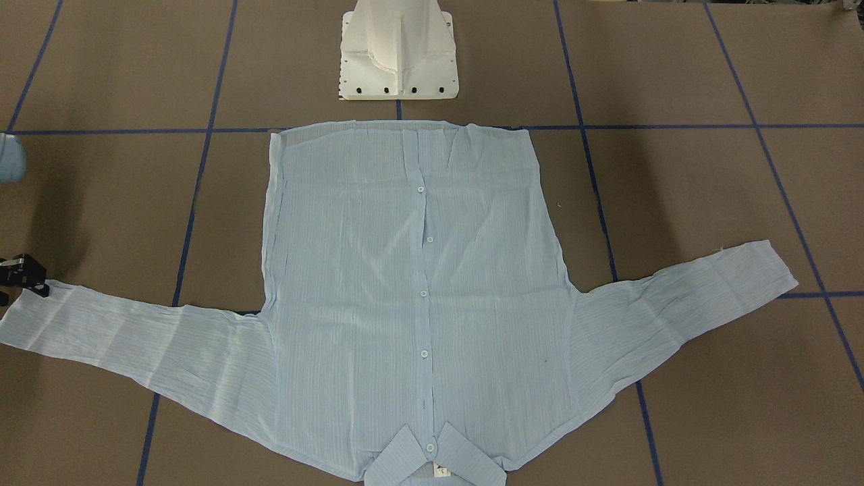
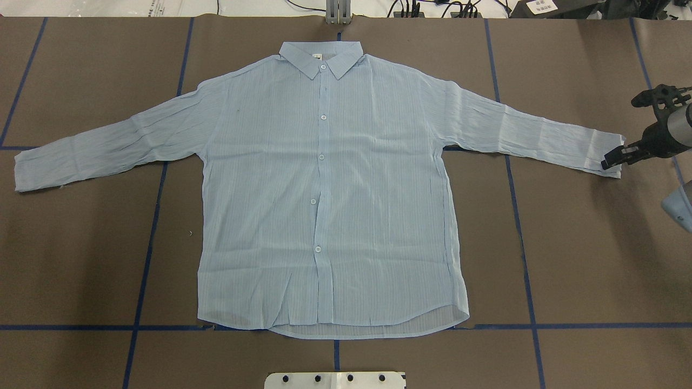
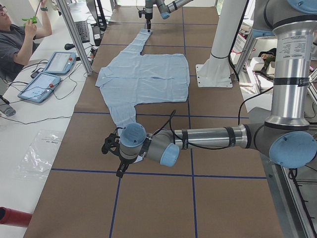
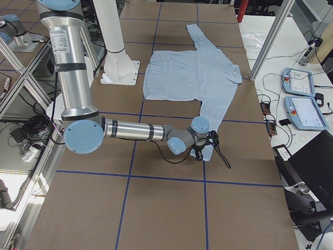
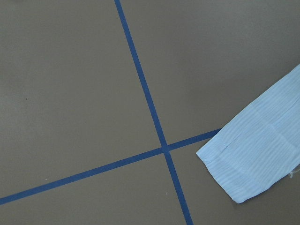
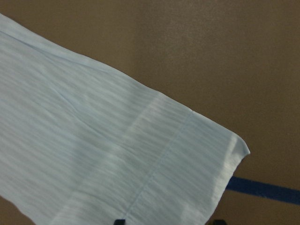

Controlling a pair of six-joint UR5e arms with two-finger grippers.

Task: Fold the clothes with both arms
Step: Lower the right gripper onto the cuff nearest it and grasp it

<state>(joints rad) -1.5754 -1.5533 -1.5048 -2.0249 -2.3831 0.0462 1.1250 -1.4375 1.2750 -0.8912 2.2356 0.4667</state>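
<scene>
Table: brown table (image 2: 584,259) with a grid of blue tape lines (image 5: 140,79); both grippers work over its outer ends.
Shirt: light blue striped shirt (image 2: 324,205) lies flat and buttoned, front up, between the two grippers. Its sleeves are spread out toward them, and its hem is toward the white pedestal base (image 1: 398,54).
Right arm: right arm (image 4: 135,130) reaches low across the table to the end of the near sleeve.
Left arm: left arm (image 3: 208,138) stretches out well above the table, with its wrist just past the end of the other sleeve.
Right gripper: right gripper (image 2: 613,158) is low at the sleeve's tip. Its fingertips (image 6: 120,221) stand well apart with cloth showing between them and nothing clamped.
Left gripper: left gripper (image 3: 119,167) is just past the sleeve end; whether its jaws are apart or together cannot be told.
Right cuff: right cuff (image 6: 187,168) lies flat directly ahead of the right gripper's fingers.
Left cuff: left cuff (image 5: 253,154) lies off to one side of the left wrist camera's view, beside a tape crossing.
Collar: collar (image 2: 321,56) is on the far edge, midway between the grippers.
</scene>
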